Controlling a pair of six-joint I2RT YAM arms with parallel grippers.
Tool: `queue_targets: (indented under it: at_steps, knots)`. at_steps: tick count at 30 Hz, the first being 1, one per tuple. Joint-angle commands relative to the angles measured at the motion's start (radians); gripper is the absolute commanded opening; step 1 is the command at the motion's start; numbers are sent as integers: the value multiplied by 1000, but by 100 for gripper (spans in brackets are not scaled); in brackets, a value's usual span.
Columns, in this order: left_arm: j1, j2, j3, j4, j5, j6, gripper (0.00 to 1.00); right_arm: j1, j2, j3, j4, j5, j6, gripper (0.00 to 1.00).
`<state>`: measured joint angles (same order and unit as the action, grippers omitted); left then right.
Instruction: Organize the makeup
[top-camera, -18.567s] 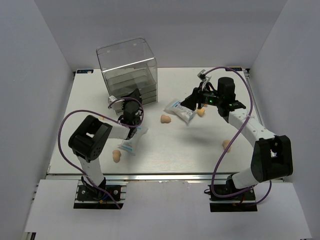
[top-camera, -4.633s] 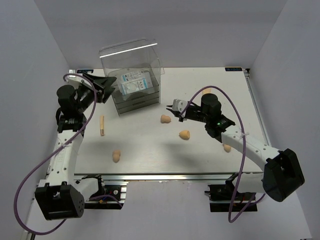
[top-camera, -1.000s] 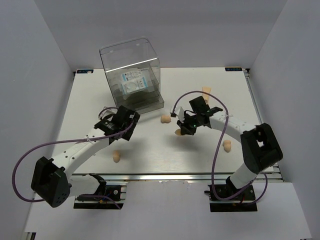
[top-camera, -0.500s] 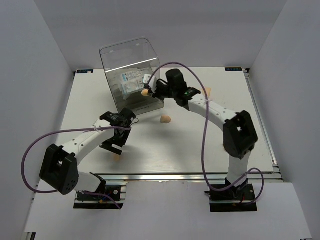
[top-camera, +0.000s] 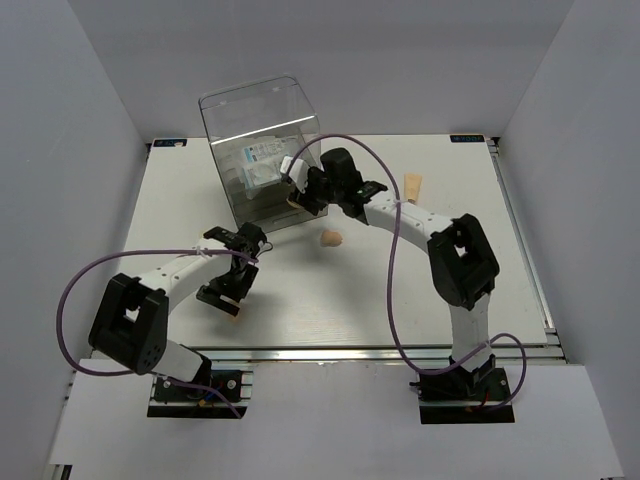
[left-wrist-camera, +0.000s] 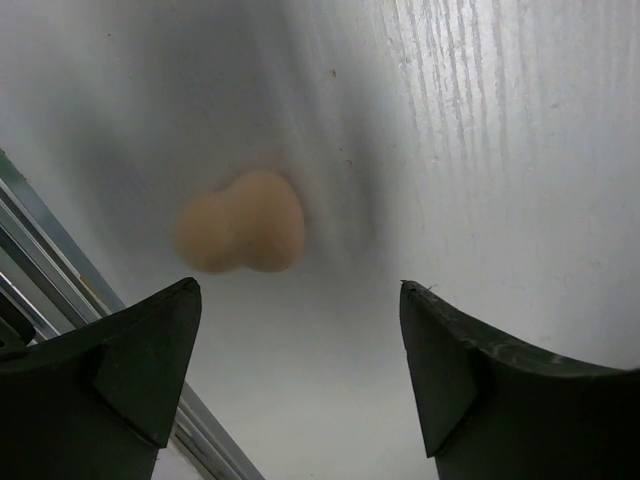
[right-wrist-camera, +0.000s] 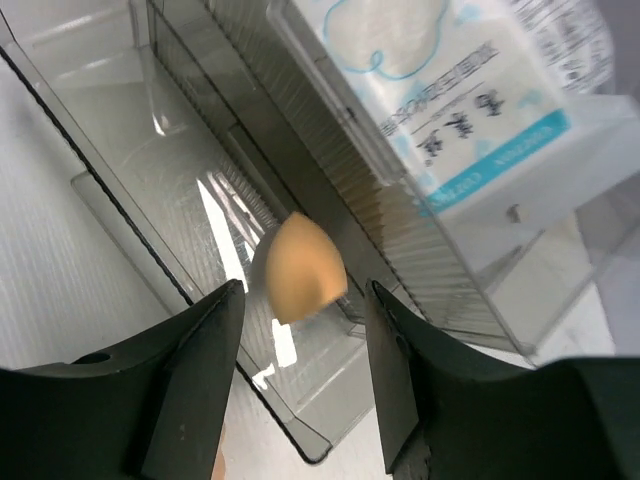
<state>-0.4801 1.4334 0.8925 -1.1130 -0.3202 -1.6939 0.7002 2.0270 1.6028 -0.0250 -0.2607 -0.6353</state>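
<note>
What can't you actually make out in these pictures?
- Top view: the left arm's fingers cover the near sponge; its wrist view blurs it.
- Right wrist view: the other sponge is blurred; lying in the clear drawer or falling, unclear.
- Same view: packet cut off by the top edge.

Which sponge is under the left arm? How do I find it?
Start at the white table, near its front left edge by the metal rail. The sponge lies there, right below the open left gripper; the other loose sponge lies alone mid-table.

White table (top-camera: 420, 290) — sponges (top-camera: 331, 238), tube (top-camera: 412, 185), box (top-camera: 255, 125)
</note>
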Motion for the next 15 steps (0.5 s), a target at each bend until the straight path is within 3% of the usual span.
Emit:
queue_targets:
  at_steps: [1,4,11,15]
  knots:
    - [3,21,13,10,-2,23,86,-4,-135,-62,82,-2,66,57]
    - [5,47,22,-4,-11,28,82,-8,-224,-131,112,-6,115,57]
    - [38,55,-72,34,-3,46,56,-44,-434,-335,137,-21,187,57]
    - [67,47,-115,77,-6,63,47,-85,-517,-405,129,-40,206,58]
